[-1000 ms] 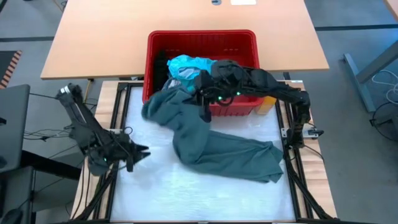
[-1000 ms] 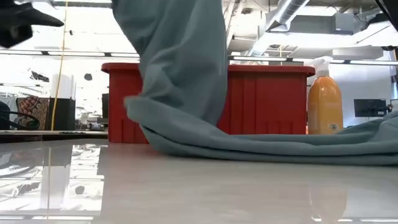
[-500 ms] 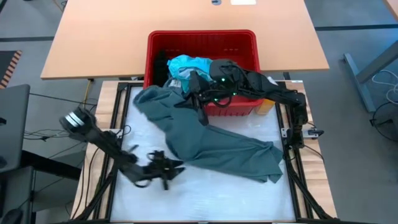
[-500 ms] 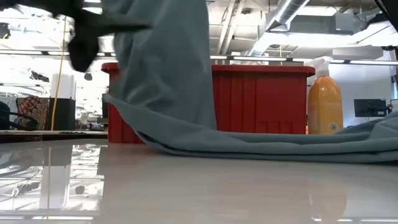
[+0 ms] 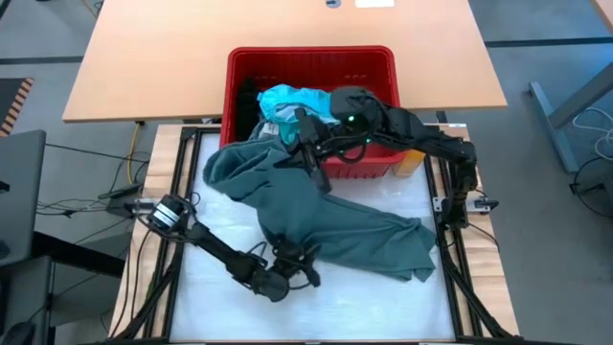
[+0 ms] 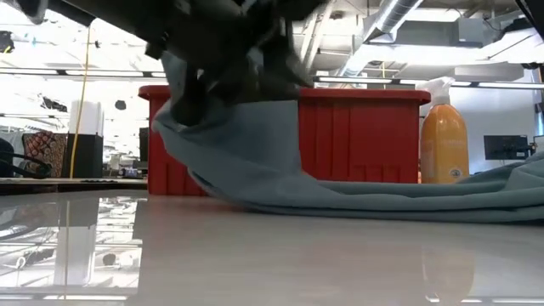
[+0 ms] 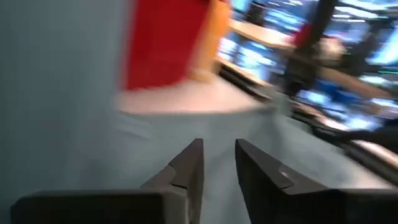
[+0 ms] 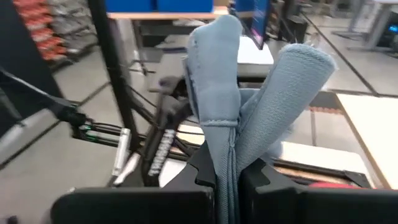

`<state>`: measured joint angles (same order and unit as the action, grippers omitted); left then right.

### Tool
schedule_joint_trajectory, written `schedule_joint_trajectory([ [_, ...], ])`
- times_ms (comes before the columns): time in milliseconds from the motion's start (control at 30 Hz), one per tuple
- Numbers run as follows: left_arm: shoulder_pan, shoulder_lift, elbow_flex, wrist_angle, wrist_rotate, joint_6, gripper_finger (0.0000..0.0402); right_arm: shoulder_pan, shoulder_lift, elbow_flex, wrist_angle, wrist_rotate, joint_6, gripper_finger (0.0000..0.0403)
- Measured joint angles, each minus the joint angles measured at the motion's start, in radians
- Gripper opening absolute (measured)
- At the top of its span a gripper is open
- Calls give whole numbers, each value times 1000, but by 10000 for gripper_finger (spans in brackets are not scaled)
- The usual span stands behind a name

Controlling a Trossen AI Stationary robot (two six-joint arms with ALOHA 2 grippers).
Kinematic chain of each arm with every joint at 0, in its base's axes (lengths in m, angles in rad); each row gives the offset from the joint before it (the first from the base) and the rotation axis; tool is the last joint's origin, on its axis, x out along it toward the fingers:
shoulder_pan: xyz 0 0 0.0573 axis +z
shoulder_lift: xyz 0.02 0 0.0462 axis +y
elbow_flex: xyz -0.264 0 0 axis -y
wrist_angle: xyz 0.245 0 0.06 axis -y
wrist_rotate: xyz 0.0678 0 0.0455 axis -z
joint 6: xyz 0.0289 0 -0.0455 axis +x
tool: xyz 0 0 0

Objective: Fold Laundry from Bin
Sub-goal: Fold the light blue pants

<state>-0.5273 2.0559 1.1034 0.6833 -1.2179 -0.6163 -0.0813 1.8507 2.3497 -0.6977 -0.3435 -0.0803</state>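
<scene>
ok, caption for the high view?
Right gripper lifts the grey-green garment beside the red bin; left gripper reaches its near edge.

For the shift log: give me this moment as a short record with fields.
garment in play: grey-green garment, spread over the table, one end lifted
right gripper: shut on the grey-green garment's lifted end, in front of the bin
left gripper: low at the garment's near edge, fingers narrowly apart
bin: red, teal laundry inside
beside bin: orange spray bottle
</scene>
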Motion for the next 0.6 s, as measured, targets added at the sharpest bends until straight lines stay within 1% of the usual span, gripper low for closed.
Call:
schedule_joint_trajectory([
  [67,11,9,26,-57,-84,3,63,0,-13,0,0,-38,0,38],
  [100,19,9,31,-87,-106,-8,54,0,-18,0,-3,-54,0,38],
  [267,86,9,35,-189,-115,-97,8,-1,-36,1,-13,-193,-30,38],
  [367,119,8,36,-250,-107,-142,3,0,-48,1,-54,-276,-70,38],
  [400,124,8,35,-276,-116,-152,2,0,-51,1,-78,-296,-103,38],
  [467,127,8,35,-319,-166,-185,0,0,-65,1,-176,-320,-190,38],
  [533,123,8,36,-380,-219,-259,0,0,-75,2,-276,-332,-275,38],
  [600,119,8,35,-445,-252,-347,0,0,-85,2,-378,-336,-324,38],
])
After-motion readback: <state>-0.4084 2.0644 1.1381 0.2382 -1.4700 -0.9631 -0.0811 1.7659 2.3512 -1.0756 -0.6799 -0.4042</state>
